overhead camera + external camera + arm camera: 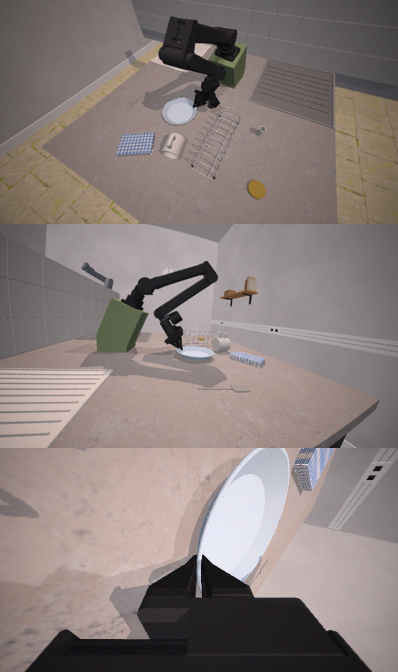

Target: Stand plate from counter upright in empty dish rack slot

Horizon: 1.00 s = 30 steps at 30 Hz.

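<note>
The fingers are pinched nearly closed on the near rim of the pale plate [179, 111] — it lies on the counter [280, 174], just beside the wire dish rack [214, 141], whose slots stand empty.

The plate [178, 112] is pale blue-white, round, with a raised rim — it lies nearly flat on the bench [280, 162], one edge pinched in the gripper [199, 104]. Just beside it stands the rack [199, 169], a bare wire frame on its feet, every slot open — no plate in it.
</note>
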Available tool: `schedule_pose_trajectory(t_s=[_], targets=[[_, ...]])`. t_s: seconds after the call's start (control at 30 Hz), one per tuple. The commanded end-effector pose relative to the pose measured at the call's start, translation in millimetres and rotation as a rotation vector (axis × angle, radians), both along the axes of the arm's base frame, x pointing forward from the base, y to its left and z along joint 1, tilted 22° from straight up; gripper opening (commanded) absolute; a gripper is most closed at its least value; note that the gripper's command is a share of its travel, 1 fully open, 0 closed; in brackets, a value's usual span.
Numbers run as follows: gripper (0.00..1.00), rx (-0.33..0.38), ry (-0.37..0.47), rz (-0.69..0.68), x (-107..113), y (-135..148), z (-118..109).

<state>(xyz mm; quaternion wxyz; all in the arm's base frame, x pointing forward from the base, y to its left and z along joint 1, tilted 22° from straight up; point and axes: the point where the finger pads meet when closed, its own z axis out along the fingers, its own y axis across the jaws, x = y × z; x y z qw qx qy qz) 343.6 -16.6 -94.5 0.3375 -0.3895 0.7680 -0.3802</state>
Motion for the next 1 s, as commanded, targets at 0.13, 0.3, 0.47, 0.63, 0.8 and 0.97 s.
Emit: schedule_pose_trajectory(t_s=[0.13, 0.3, 0.47, 0.63, 0.8, 0.97], targets=[[0.00, -0.004, 0.014, -0.003, 0.2, -2.6, -3.9], [0.00, 0.000, 0.001, -0.003, 3.3, -2.0, 0.6], [0.00, 0.003, 0.008, -0.002, 0.3, -2.4, 2.6], [0.00, 0.006, 0.031, -0.005, -9.1, -4.9, 4.1], [0.00, 0.011, 0.048, -0.004, -14.6, -5.6, 5.0], [0.00, 0.016, 0.056, -0.004, -15.1, -6.6, 6.3]])
